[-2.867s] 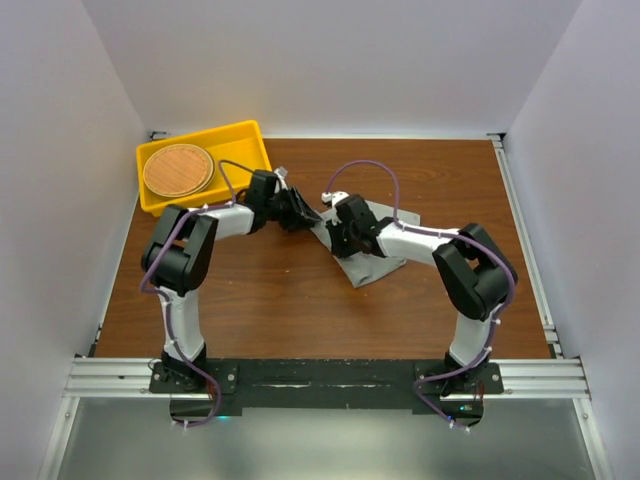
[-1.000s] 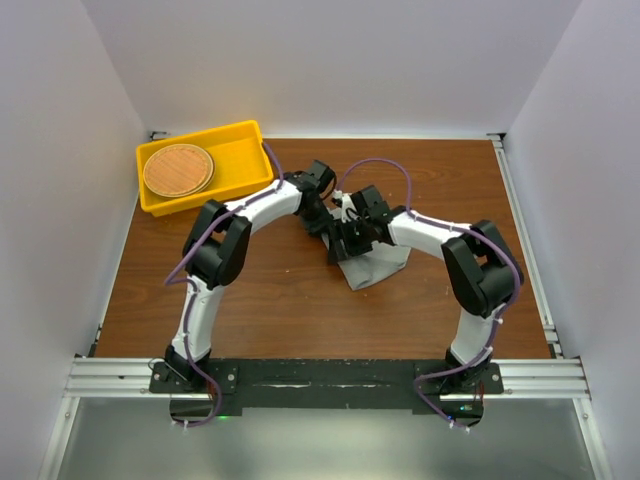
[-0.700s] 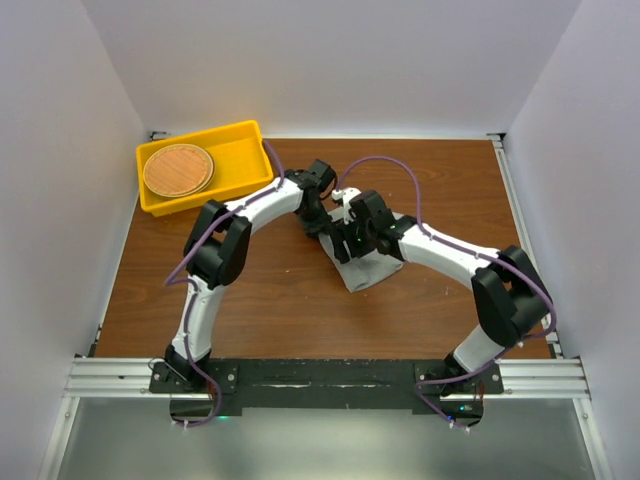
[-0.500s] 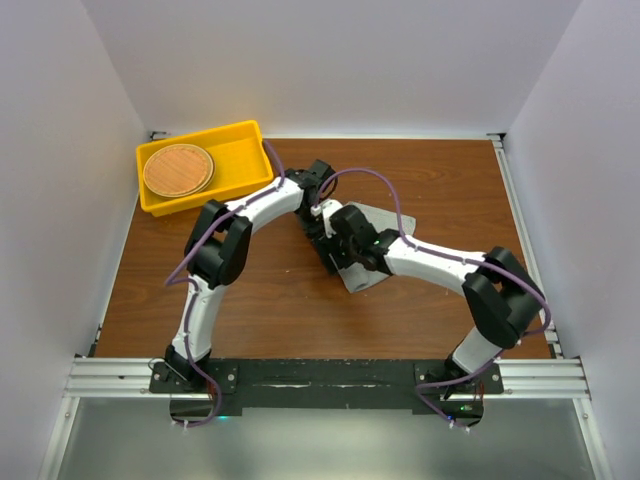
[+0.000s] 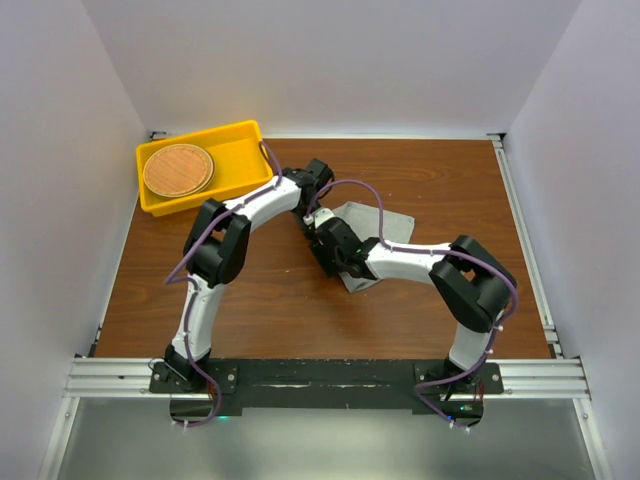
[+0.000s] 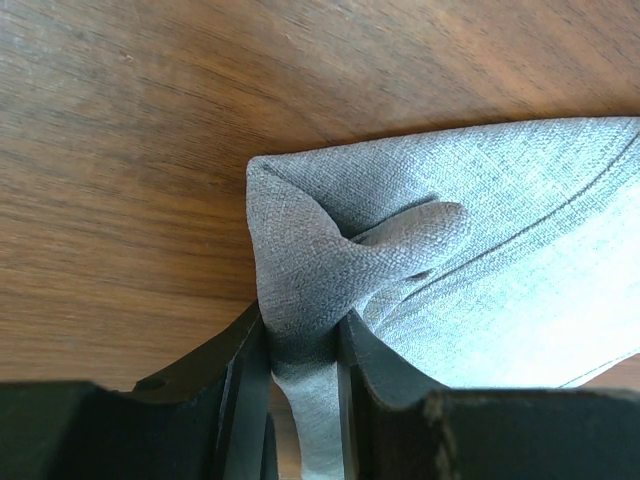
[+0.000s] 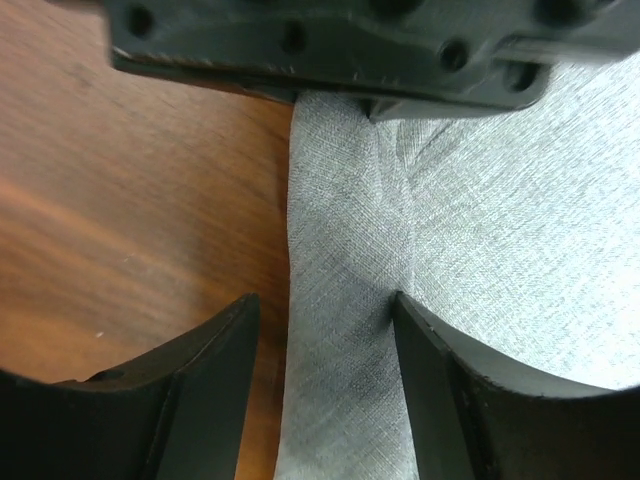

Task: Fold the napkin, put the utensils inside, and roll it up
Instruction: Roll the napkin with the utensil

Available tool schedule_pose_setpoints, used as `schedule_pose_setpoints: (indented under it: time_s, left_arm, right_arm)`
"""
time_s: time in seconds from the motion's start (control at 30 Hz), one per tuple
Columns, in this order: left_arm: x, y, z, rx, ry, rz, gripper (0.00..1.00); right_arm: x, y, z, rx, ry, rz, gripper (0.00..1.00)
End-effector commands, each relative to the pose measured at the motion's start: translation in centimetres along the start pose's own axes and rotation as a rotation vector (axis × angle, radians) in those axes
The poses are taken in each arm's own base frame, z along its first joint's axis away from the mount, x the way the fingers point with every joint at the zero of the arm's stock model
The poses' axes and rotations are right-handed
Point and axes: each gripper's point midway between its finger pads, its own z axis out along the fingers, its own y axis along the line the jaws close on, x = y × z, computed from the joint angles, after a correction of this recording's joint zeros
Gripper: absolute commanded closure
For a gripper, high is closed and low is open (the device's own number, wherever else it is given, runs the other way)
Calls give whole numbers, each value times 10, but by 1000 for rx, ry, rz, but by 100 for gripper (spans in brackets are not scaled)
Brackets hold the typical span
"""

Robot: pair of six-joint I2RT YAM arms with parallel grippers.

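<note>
You had the napkin [image 5: 388,224] lying near the middle of the table [image 5: 250,290], partly hidden under both arms in the top view. Your left claw [image 6: 300,345] was pinching it. A bunched ridge of grey cloth ran down between its two fingers [image 6: 245,370], which pressed against the fabric on both sides. From that pinch the cloth rose into a rounded fold with a small tuck, then spread flat to the right over the wood.

Your right claw [image 7: 325,335] sat just beside the left one, so close that the left claw's black body filled the top of the right wrist view. The right claw was spread and gripped nothing. It straddled the napkin's left edge. One finger was over bare wood, clear of the cloth, and the other was over the cloth, where a crease ran up from it. Whether that second finger touched the fabric, you could not tell.

The yellow tray [image 5: 250,140] stood at the far left corner of the table, well apart from the napkin, with the brown disc [image 5: 177,170] in it.
</note>
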Motion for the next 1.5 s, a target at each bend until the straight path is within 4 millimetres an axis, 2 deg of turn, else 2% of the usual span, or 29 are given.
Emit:
schedule_pose_setpoints:
  time_s: [0.0, 0.13, 0.17, 0.23, 0.27, 0.33, 0.37, 0.53, 0.57, 0.6, 0.67, 0.7, 0.77, 0.9, 0.97, 1.07, 1.13, 1.17, 1.23, 1.27, 1.3, 1.33, 1.47]
  left_arm:
    - [10, 4, -3, -33, 26, 4, 100]
    - [10, 7, -3, -41, 41, -2, 100]
    - [12, 9, -3, -47, 47, -4, 100]
    - [11, 11, -3, -52, 49, -10, 100]
    - [11, 12, -4, -53, 49, -13, 100]
    - [8, 13, -6, -47, 44, -10, 100]
    - [5, 11, -9, -31, 35, -7, 100]
    - [0, 2, -15, 105, 50, 47, 100]
    - [-5, -7, -20, 184, 20, 61, 96]
    - [-7, -11, -25, 228, 5, 82, 79]
    - [-19, -20, -43, 319, -68, 102, 62]
    - [-23, -23, -48, 345, -87, 123, 58]
    - [-34, -27, -63, 376, -123, 140, 50]
    - [-49, -26, -84, 426, -166, 186, 42]
    - [-57, -25, -99, 456, -211, 196, 39]
    - [-59, -28, -109, 516, -240, 259, 40]
    - [-52, -42, -114, 615, -221, 306, 44]
    - [-46, -41, -107, 632, -201, 322, 50]
    - [-31, -53, -101, 745, -147, 355, 61]
    - [-23, -57, -101, 791, -106, 355, 70]
    - [-20, -60, -101, 825, -99, 356, 73]
    - [-22, -67, -99, 881, -123, 369, 77]
    - [-18, -75, -89, 950, -116, 392, 94]
  right_arm:
    - [5, -3, 14, 62, 14, 25, 46]
    - [27, -3, 21, 79, 75, 48, 61]
    - [31, -3, 22, 83, 87, 53, 68]
    - [40, -2, 24, 83, 110, 66, 76]
    - [44, -1, 24, 77, 120, 70, 84]
    - [46, 5, 23, 34, 120, 84, 90]
    - [51, 5, 23, 19, 131, 93, 98]
    - [53, 15, 19, -120, 140, 175, 100]
    - [55, 17, 18, -175, 147, 207, 100]
    - [51, 20, 17, -212, 132, 235, 100]
    - [56, 18, 14, -266, 153, 299, 100]
    - [48, 18, 15, -294, 123, 318, 100]
    - [50, 14, 15, -324, 128, 371, 100]
    - [46, 19, 12, -459, 136, 467, 100]
    - [49, 14, 12, -486, 151, 544, 100]
    - [50, 12, 11, -576, 172, 666, 100]
    - [60, 10, 12, -618, 197, 731, 100]
    - [61, 11, 12, -629, 205, 759, 100]
    - [69, 10, 15, -635, 224, 781, 100]
    - [72, 10, 14, -640, 233, 790, 100]
    - [73, 8, 15, -642, 233, 805, 100]
    - [83, 5, 16, -631, 252, 837, 100]
    - [99, 4, 17, -627, 295, 869, 100]
